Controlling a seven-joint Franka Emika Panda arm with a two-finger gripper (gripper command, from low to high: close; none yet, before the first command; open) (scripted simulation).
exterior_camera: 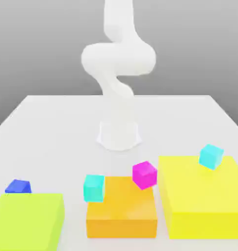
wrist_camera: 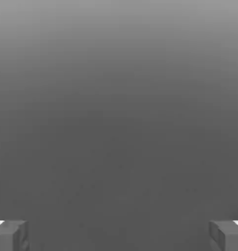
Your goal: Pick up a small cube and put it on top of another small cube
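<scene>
The small deep-blue cube (exterior_camera: 17,187) rests on the white table (exterior_camera: 52,127), just behind the lime block, on the exterior view's left. One cyan cube (exterior_camera: 94,188) sits at the left edge of the orange block. The other cyan cube (exterior_camera: 211,156) is tilted at the far edge of the yellow block. The white arm (exterior_camera: 118,73) rises from its base and leaves the top of the exterior view, so the hand is hidden there. In the hand view my gripper (wrist_camera: 119,235) is open, with its fingertips (wrist_camera: 10,235) far apart, nothing between them, and only grey background ahead.
Three big flat blocks line the near side: lime (exterior_camera: 27,220), orange (exterior_camera: 121,211) and yellow (exterior_camera: 204,196). A magenta cube (exterior_camera: 144,174) sits tilted at the orange block's far right corner. The arm's base (exterior_camera: 119,135) stands mid-table.
</scene>
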